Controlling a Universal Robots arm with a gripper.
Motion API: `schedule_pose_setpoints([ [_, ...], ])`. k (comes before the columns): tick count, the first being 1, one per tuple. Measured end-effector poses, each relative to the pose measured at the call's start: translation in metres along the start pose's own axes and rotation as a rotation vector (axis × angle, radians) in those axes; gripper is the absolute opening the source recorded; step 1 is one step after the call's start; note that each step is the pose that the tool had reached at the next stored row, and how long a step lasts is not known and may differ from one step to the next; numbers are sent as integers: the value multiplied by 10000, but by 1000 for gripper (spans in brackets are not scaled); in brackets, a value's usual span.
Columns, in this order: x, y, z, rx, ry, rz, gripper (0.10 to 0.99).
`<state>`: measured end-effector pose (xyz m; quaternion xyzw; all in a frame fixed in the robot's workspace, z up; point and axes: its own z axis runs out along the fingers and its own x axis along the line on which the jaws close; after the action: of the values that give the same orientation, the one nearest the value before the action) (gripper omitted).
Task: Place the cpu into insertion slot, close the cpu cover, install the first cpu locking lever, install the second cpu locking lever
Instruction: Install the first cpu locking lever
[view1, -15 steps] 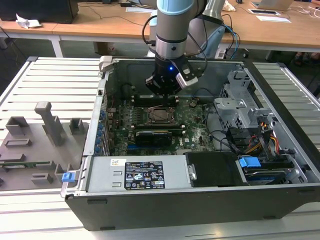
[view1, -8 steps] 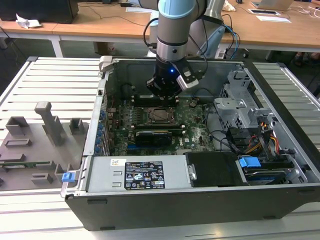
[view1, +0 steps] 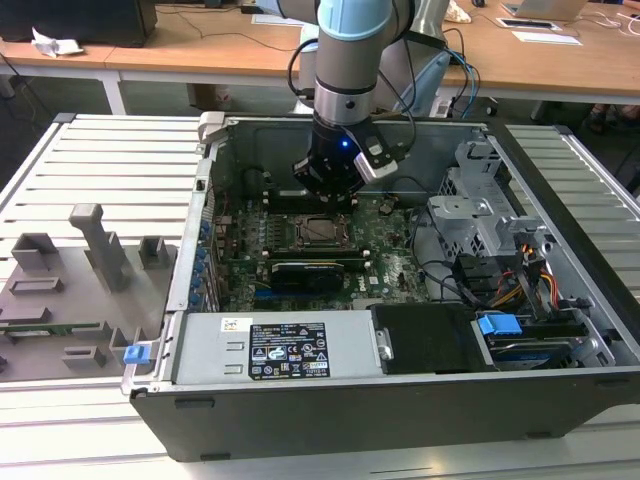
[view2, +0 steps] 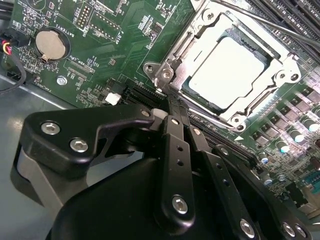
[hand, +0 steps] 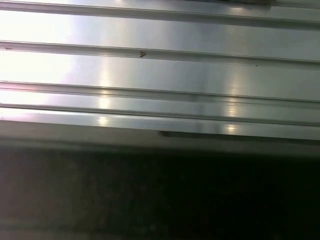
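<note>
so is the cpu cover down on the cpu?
Touching: in the second wrist view the cpu cover lies closed, its frame overlapping the edges of the cpu.

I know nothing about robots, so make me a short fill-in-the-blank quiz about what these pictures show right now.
1. In the second wrist view, the cpu lies inside the insertion ____.
2. The cpu cover is a metal frame that lies ____ over the chip.
3. Near the second wrist view's corner, a round silver coin ____ sits on the green board.
4. In the exterior view, the tool hangs inside the open computer ____.

Missing words: slot; closed; battery; case
</note>
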<state>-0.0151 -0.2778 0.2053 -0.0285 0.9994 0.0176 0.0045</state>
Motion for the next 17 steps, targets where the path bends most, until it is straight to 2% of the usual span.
schedule_pose_setpoints([
  [3,0,1,2,19,-2,2,110],
  [9,0,8,17,230,12,0,110],
  [17,0,11,37,244,14,1,110],
])
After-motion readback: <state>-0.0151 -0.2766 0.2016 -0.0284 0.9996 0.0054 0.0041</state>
